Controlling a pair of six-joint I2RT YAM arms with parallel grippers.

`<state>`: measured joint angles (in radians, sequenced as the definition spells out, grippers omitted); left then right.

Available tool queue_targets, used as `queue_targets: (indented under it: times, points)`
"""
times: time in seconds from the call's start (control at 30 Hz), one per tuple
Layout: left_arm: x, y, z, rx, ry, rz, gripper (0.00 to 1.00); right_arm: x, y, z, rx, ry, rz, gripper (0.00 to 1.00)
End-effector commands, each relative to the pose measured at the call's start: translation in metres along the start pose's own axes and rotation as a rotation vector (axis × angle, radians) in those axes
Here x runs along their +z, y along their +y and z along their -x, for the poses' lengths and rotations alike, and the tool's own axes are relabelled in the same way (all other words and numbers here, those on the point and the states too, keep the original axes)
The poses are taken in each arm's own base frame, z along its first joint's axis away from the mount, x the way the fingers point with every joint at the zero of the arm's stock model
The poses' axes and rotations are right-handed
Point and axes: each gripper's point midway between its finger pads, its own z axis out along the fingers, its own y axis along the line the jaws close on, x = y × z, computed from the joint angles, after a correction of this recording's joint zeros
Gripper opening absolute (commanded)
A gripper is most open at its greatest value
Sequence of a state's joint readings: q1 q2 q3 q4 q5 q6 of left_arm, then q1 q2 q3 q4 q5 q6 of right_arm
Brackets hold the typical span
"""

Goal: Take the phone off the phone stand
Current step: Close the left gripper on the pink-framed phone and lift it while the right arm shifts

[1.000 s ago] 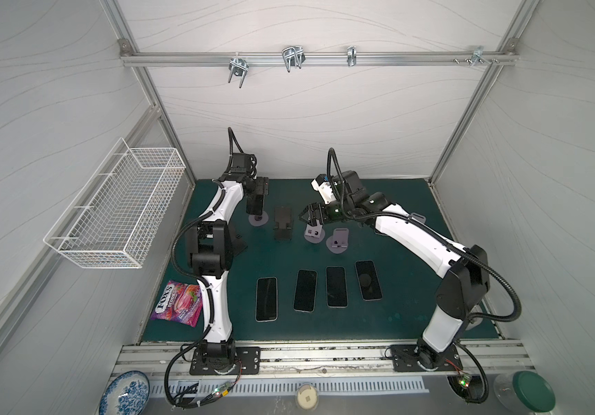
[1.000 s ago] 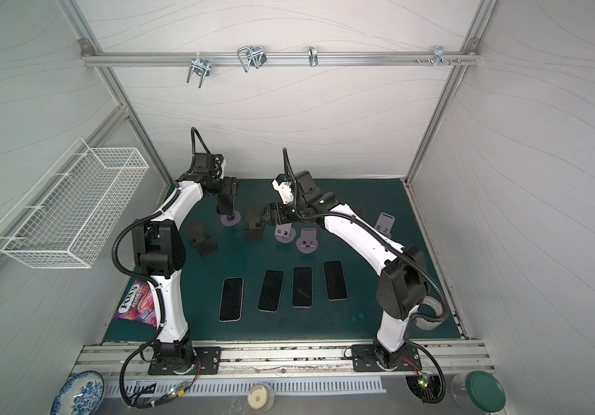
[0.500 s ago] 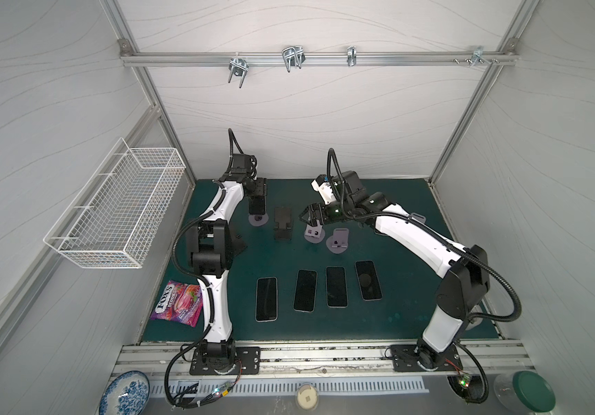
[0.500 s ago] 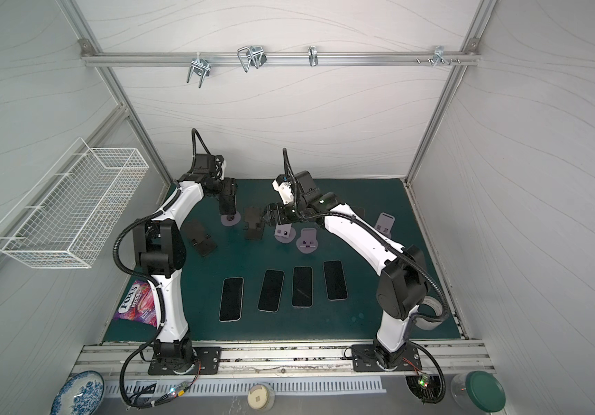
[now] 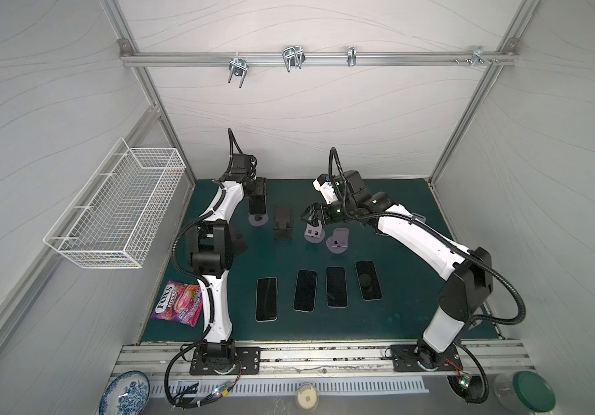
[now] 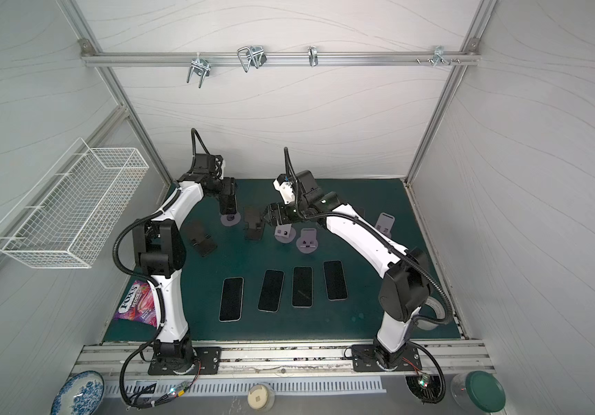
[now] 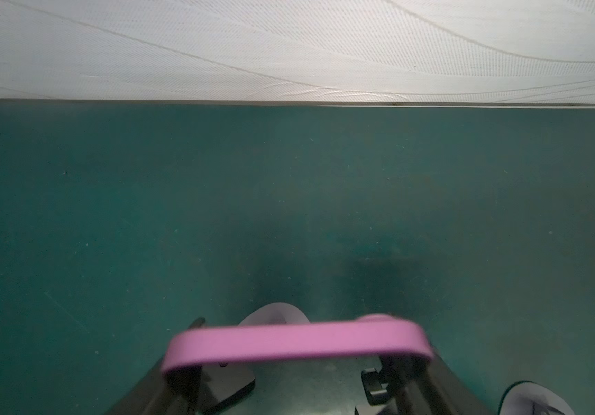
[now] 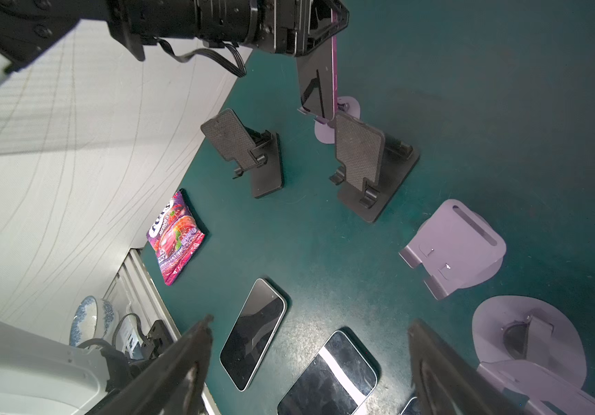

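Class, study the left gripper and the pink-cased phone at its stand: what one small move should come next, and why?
Probably a short straight lift by the left gripper. Its jaws look closed on the top of the pink-cased phone, whose lower end seems to rest on the lilac stand, so rising should free it.

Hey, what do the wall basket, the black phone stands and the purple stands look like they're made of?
Basket: white coated metal wire, judging by its thin welded grid.
Black phone stands: probably plastic, with a dotted matte back plate that may be rubber padding.
Purple stands: smooth matte sheet with bent lips and a cut slot, either plastic or painted metal; the look leaves it open.
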<state>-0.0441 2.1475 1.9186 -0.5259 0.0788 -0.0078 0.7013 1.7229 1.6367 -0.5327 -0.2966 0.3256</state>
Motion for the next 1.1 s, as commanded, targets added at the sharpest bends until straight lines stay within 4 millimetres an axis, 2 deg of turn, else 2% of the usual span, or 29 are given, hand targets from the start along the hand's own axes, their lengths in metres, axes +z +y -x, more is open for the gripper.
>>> queue_targets:
  times: [0.0, 0.3, 0.6, 0.77, 1.07]
  points:
    - [-0.037, -0.004, 0.039, 0.002, -0.139, 0.003, 0.66, -0.019, 0.007, 0.006, -0.007, -0.029, 0.003, 0.86]
    - [-0.063, -0.007, 0.052, -0.015, -0.192, -0.004, 0.62, -0.035, 0.014, 0.012, -0.014, -0.065, 0.001, 0.85]
    - [-0.101, -0.014, 0.056, -0.027, -0.224, -0.001, 0.61, -0.052, 0.023, 0.011, 0.005, -0.092, 0.015, 0.83]
    - [-0.116, -0.024, 0.036, -0.045, -0.201, -0.005, 0.6, -0.062, 0.034, 0.005, 0.012, -0.092, 0.027, 0.82]
    - [-0.158, -0.046, 0.008, -0.062, -0.203, -0.023, 0.6, -0.088, 0.059, -0.02, -0.004, -0.089, 0.038, 0.81]
